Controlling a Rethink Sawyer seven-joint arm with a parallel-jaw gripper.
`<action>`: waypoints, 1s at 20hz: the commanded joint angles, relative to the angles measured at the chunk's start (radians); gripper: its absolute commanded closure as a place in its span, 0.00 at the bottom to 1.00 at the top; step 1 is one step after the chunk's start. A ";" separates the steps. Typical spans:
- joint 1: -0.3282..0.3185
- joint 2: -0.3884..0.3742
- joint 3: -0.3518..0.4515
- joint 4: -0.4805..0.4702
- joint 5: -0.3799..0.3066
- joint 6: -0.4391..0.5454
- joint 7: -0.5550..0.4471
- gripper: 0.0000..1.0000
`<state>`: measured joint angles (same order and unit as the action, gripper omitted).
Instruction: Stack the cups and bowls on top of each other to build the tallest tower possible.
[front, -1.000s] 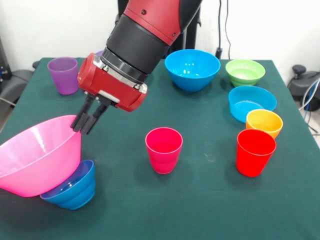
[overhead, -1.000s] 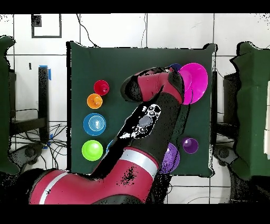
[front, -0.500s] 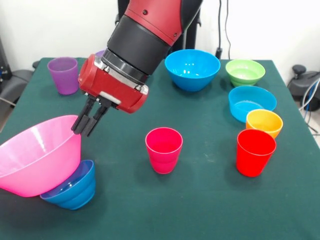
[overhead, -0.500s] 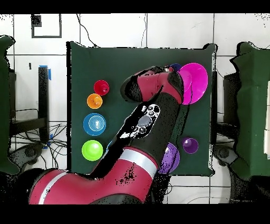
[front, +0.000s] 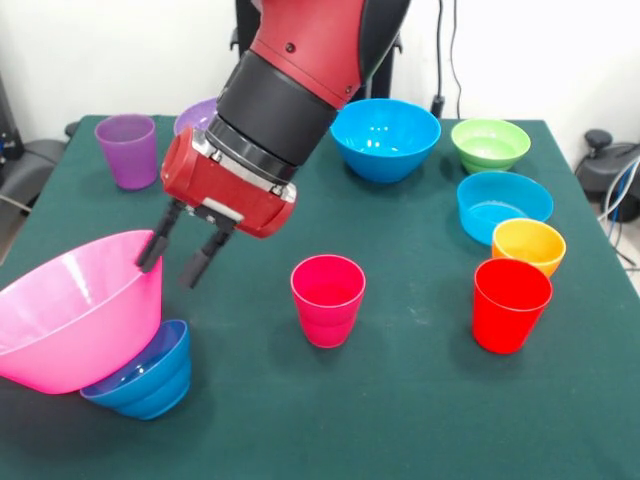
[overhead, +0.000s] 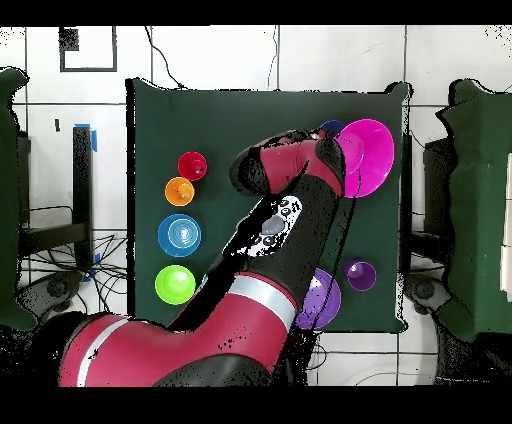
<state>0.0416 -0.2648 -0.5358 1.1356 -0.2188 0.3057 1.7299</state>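
A red and black robot arm reaches down over a dark green table, its gripper hanging with both black fingers spread apart and holding nothing. One finger sits right at the rim of the huge pink bowl, the other just outside it. That pink bowl is tilted, propped on a small dark blue bowl that lies partly beneath it, touching. Taking the pink bowl as the landmark: a purple cup stands well behind it, a large purple bowl shows partly behind the arm, a magenta-pink cup stands upright beside it toward the table's middle, and well beyond that cup are a red cup, a small orange bowl, a cyan bowl, a green bowl and a large blue bowl. No tower is built yet, judging by how the pieces lie apart. The bowls and cups look like thin, glossy plastic: probably light, stiff and slippery, likely to slide or tip if nudged. The pink bowl seems best pinched at its rim, one finger inside and one outside.
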 joint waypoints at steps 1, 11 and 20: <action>0.011 0.042 0.089 -0.019 0.007 0.060 0.100 0.00; -0.001 0.034 0.114 -0.016 0.005 0.125 0.046 0.00; -0.038 0.016 0.147 0.002 -0.007 0.115 0.001 0.00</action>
<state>0.0340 -0.2432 -0.5338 1.1354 -0.2193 0.3058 1.7299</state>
